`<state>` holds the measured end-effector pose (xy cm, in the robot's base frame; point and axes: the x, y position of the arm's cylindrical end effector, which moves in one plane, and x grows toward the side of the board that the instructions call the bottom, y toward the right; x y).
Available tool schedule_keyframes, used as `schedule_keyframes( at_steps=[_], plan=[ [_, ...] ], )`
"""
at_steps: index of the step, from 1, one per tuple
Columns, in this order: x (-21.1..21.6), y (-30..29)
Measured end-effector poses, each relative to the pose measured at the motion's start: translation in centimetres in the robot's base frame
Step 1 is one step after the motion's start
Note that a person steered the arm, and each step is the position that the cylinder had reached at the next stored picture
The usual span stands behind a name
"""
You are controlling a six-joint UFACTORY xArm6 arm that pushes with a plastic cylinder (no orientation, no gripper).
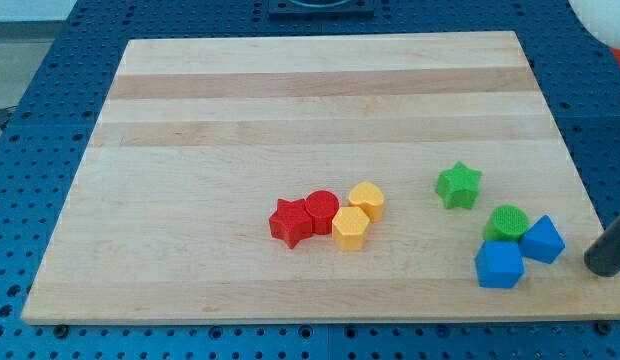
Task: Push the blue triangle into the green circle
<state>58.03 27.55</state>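
The blue triangle (543, 239) lies near the board's right edge, touching the right side of the green circle (506, 222). A blue cube-like block (500, 265) sits just below the green circle, touching it. My tip (598, 266) is the lower end of the dark rod at the view's right edge, to the right of and slightly below the blue triangle, with a gap between them.
A green star (458, 185) lies above and left of the green circle. A cluster at the middle holds a red star (290, 222), a red circle (322, 210), a yellow hexagon and a yellow heart (367, 200) (350, 228). The wooden board (290, 100) sits on a blue pegboard.
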Motion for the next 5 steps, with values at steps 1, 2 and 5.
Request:
schedule_keyframes(
  at_steps=[1, 2, 5],
  plan=[
    [0.0, -1.5],
    [-2.7, -3.3],
    [-5.3, -3.6]
  ],
)
